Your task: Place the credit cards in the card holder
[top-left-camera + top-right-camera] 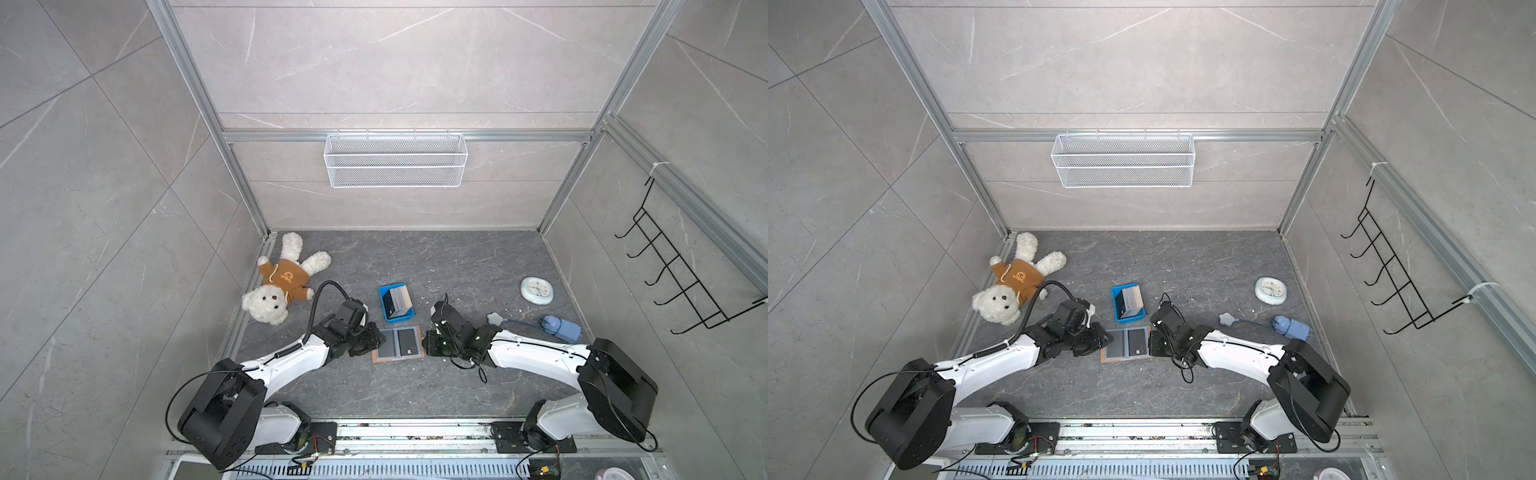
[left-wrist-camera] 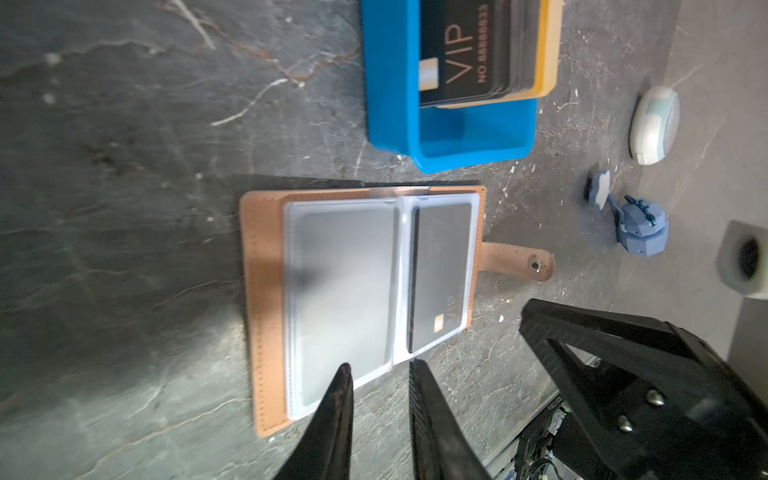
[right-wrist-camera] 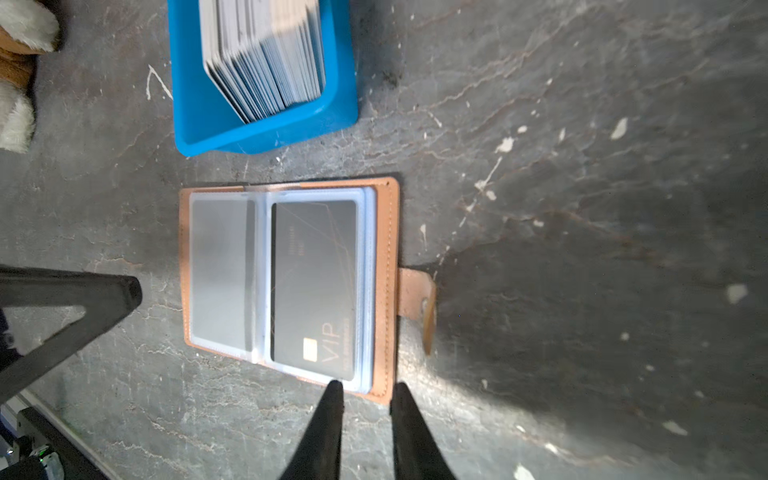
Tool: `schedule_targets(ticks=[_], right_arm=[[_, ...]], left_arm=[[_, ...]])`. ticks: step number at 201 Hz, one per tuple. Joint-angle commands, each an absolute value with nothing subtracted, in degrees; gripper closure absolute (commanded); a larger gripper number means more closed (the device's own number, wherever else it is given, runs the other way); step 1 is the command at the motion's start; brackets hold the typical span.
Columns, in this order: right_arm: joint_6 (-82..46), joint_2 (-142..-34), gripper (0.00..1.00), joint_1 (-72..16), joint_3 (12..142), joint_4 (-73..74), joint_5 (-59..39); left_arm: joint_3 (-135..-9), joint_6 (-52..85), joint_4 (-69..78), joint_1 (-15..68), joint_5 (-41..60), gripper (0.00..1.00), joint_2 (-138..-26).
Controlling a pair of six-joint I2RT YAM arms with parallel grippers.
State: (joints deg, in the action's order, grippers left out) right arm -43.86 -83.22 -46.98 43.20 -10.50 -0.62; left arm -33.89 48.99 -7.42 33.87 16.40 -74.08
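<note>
The tan card holder lies open and flat between my two grippers. Its right clear sleeve holds a black VIP card, and its left sleeve shows a grey card. The snap strap sticks out to one side. More credit cards stand in a stack just beyond it. My left gripper hovers at the holder's left edge, slightly open and empty. My right gripper sits at the right edge, also slightly open and empty.
The stack stands in a small blue tray. A teddy bear lies at the back left. A round clock and a blue toy sit on the right. A wire basket and a hook rack hang on the walls.
</note>
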Motion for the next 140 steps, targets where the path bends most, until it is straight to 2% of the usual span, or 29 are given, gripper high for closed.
schedule_targets(ticks=[1,35,85,114,140], right_arm=[[-42.1,-81.8,0.75,-45.7,46.6,-17.1,1.8],[-40.1,-83.1,0.74,-42.9,48.5,-19.4,0.8],[-37.1,-87.6,0.75,-41.3,51.1,-19.3,-1.3],[-36.5,-89.4,0.78,-41.2,52.3,-18.9,-2.0],[-36.5,-89.5,0.86,-41.2,52.0,-18.7,-1.4]], left_arm=[[-32.2,48.0,-9.6,32.0,18.3,0.71,-71.7],[-29.7,48.4,-8.4,28.9,21.1,0.63,-71.0],[-28.8,48.4,-5.5,26.9,24.6,0.61,-73.4],[-29.0,48.3,-4.3,26.8,25.7,0.6,-75.3],[-29.3,48.1,-4.3,26.8,25.6,0.6,-76.2]])
